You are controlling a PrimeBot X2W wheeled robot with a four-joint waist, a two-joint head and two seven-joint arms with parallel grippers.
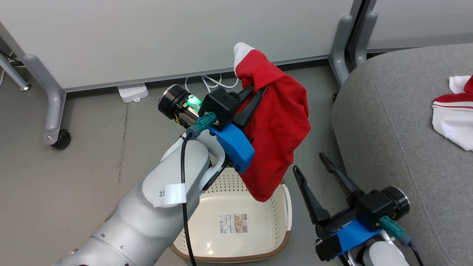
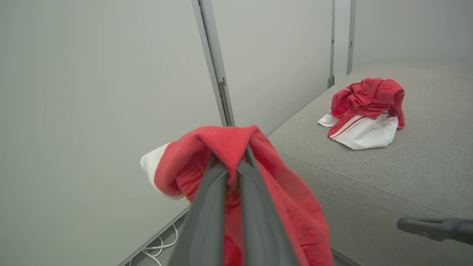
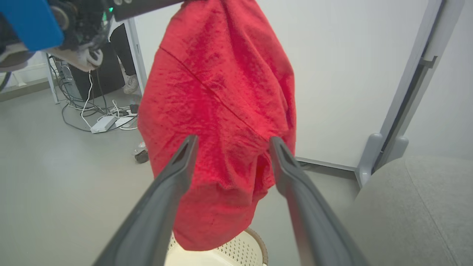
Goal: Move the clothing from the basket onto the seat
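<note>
While beside white partitions (image 1: 184, 37), grey seat (image 1: 399, 129).

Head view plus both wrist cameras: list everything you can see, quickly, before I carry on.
held garment: one, red with a white patch, hanging over the basket
second garment: one, red and white, crumpled on the seat
basket: one, cream, brown rim, on the floor, visible base holds no clothing
seat: one, grey, at right
partition panels: two, pale grey, behind
power strip: one, white, floor by the panels
left gripper: jaws shut on the held garment
right gripper: jaws open, beside the seat, holding nothing
</note>
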